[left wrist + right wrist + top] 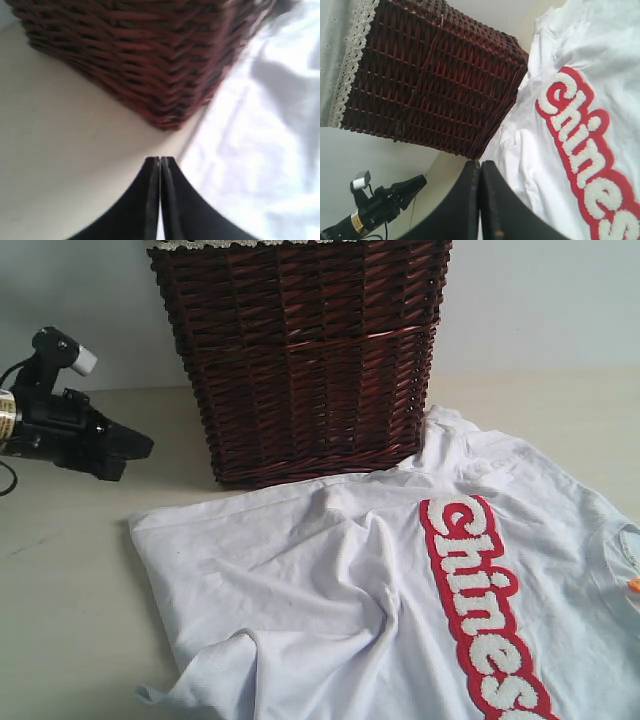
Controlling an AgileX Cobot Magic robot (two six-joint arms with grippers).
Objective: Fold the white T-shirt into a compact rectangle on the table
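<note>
The white T-shirt (300, 580) lies rumpled on the table (70, 590) — hem seemingly bunched; left and right jaws pressed together, empty.

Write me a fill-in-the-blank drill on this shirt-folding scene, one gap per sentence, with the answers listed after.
1. The band behind the fuzzy lettering on the white T-shirt is ____.
2. The wicker basket is trimmed at its rim with white ____.
3. The left gripper and the right gripper both have their jaws ____.

Missing words: red; lace; shut.
</note>
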